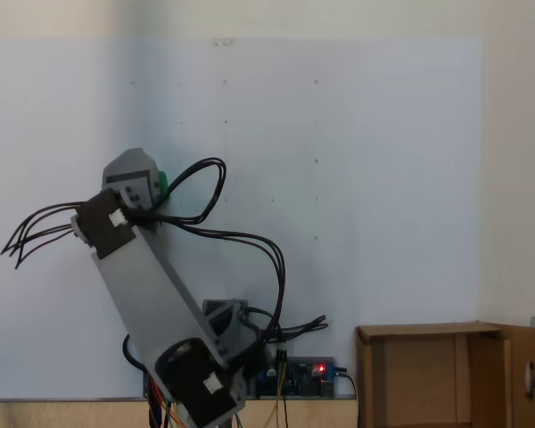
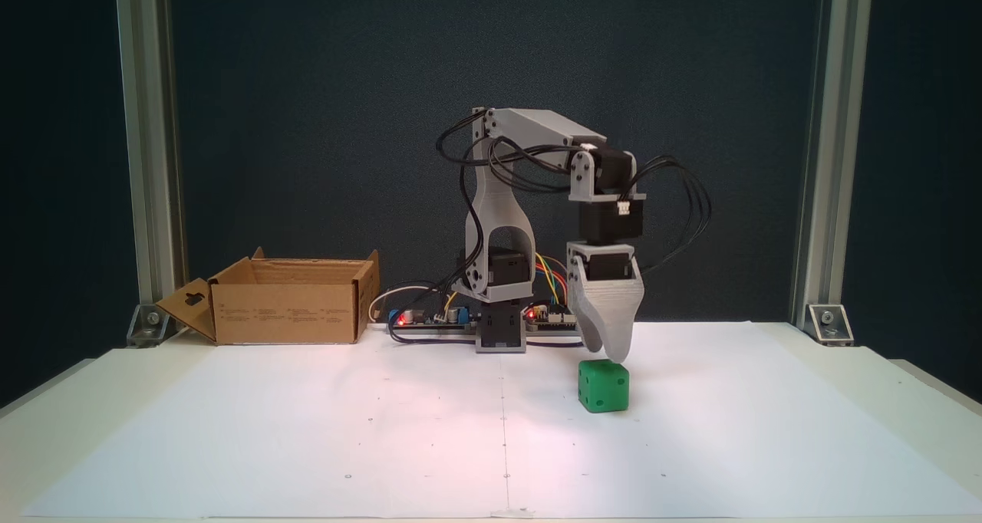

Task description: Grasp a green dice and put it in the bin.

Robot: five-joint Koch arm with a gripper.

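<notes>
The green dice [image 2: 604, 386] is a small bright green cube with dark pips, resting on the white paper to the right of the arm's base. My grey gripper [image 2: 611, 352] points straight down, its tips just above the dice's top face. In a fixed view from above, the gripper [image 1: 139, 185] covers most of the dice [image 1: 161, 183], leaving a green sliver at its right side. The jaws overlap in both fixed views, so their gap is hidden. The bin [image 2: 285, 308] is a brown cardboard box with upright flaps, standing at the back left, also seen as the bin [image 1: 428, 374].
Circuit boards with red lights and loose wires [image 2: 430, 320] lie by the arm's base [image 2: 500, 335]. Aluminium posts [image 2: 149, 147] stand at the back corners. White paper [image 2: 383, 431] covers the table, with open room in front and at both sides.
</notes>
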